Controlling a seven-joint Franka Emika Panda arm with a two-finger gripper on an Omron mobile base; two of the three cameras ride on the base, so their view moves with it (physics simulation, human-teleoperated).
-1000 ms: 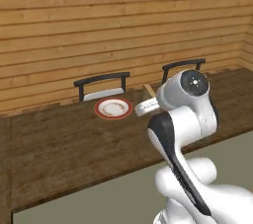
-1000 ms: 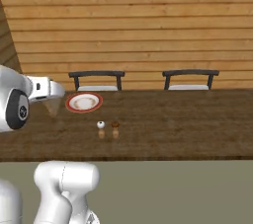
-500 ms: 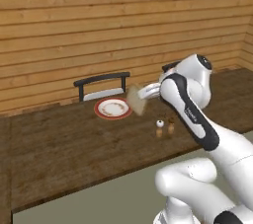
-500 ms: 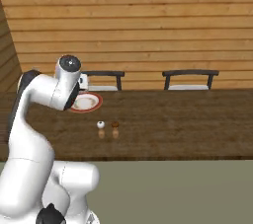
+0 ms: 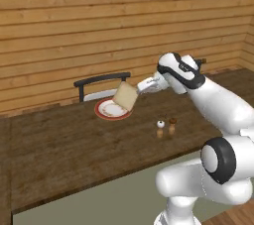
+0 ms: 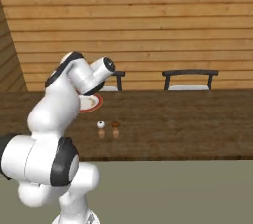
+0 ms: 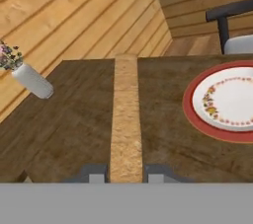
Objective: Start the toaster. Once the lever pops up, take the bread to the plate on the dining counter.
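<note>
Gripper [image 5: 140,88] is closed part-way on the bread [image 5: 125,96], one finger on each flat face, the slice edge-on in the hand view. Bread hangs tilted above the plate [image 5: 100,113], over its rim at 3 o'clock in the left base view, apart from it.

Handling, as a judgement: the slice is light, stiff and dry, with a rough crust that gives good friction. It is brittle under a hard squeeze, so a light pinch near one edge across the faces, as held here, suits it. Release low over the plate; a drop from height could bounce it off.

Surroundings:
- Wall: horizontal wood planks at 12 o'clock.
- Counter [image 5: 59,149]: long, dark wood grain, flat.
- Chairs: one [image 5: 101,79] behind the plate at 12 o'clock; a second [image 6: 190,73] further along in the right base view.
- Vase [image 7: 32,80] with flowers: at 9 o'clock in the hand view.
- Shakers [image 5: 166,125]: two small ones, at 4 o'clock from the plate.
</note>
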